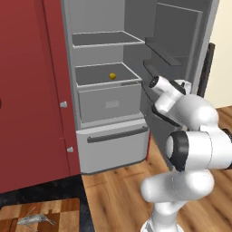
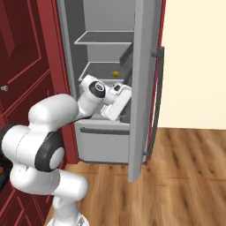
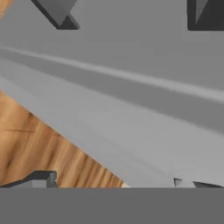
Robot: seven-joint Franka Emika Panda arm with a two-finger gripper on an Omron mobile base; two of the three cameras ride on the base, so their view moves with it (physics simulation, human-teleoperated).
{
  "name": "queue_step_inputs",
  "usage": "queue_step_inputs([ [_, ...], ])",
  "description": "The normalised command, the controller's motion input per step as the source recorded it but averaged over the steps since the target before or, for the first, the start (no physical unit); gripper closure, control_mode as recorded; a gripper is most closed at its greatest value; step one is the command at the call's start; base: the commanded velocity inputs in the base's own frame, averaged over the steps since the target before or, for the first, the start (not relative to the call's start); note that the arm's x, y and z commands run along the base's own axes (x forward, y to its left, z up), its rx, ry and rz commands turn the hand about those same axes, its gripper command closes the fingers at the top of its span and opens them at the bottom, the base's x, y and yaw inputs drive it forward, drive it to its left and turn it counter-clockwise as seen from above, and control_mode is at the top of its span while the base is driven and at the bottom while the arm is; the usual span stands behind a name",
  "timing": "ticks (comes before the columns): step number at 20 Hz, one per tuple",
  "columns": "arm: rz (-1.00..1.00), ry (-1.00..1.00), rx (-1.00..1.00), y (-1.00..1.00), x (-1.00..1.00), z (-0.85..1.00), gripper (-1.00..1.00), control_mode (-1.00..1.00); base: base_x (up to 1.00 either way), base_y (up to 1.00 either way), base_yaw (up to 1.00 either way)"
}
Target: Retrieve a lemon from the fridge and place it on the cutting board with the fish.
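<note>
Yellow, one lemon (image 1: 112, 76) sits in the fridge (image 1: 108, 106); claw (image 3: 113, 183) spread.

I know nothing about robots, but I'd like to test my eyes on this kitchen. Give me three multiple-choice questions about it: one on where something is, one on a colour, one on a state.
1. Where is the lemon?
A. On a shelf inside the fridge
B. On the cutting board
C. On the wooden floor

2. What colour are the cabinets beside the fridge?
A. White
B. Dark red
C. Blue

3. How is the fridge door standing?
A. Shut
B. Swung open
C. Taken off and lying on the floor

Answers:
1. A: the small yellow fruit sits on the shelf above the grey drawer; the board carries the fish.
2. B: the tall panels to the left of the fridge are dark red.
3. B: the shelves and drawer inside are in plain sight, with the door standing edge-on.
</note>
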Motion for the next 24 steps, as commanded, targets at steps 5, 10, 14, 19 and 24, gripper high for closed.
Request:
queue_step_inputs([
  [5, -0.04, -0.02, -0.01, -0.31, 0.0, 0.45, -1.0, -1.0, 0.0, 0.0, 0.0],
  [10, 0.0, -0.09, -0.01, 0.9, 0.02, 0.91, -1.0, -1.0, 0.0, 0.0, 0.0],
  [14, -0.06, -0.18, 0.09, 1.0, 0.16, 0.39, -1.0, -1.0, 0.0, 0.0, 0.0],
  [19, -0.24, -0.17, 0.61, 0.53, 0.37, -0.03, -1.0, -1.0, 0.0, 0.0, 0.0],
  [24, -0.33, -0.2, 0.84, 0.29, 0.06, -0.08, -1.0, -1.0, 0.0, 0.0, 0.0],
])
